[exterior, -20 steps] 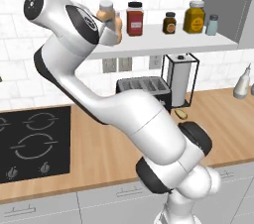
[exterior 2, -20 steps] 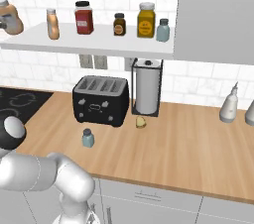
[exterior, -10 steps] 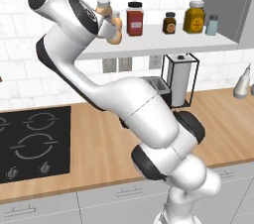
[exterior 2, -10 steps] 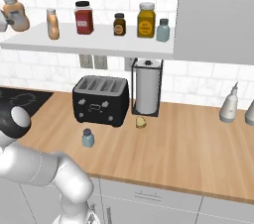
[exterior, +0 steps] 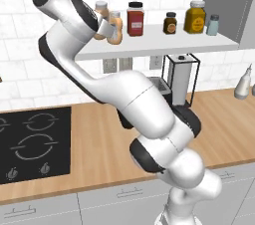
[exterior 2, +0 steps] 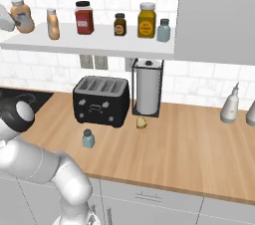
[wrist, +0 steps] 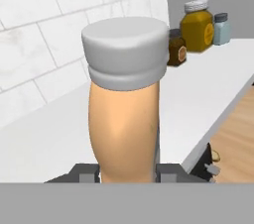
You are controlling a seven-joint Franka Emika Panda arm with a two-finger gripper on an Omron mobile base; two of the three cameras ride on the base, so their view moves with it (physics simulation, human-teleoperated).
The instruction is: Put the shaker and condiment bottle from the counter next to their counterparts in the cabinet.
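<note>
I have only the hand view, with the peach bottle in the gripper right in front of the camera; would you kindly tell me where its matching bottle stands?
Observer: In the right base view, the matching bottle stands on the shelf just to the right of the condiment bottle held in the gripper, with a gap between the two.
Operator: Thank you. And where is the shaker that is left to fetch?
Observer: The shaker stands upright on the counter, in front of the toaster and apart from it.
</note>
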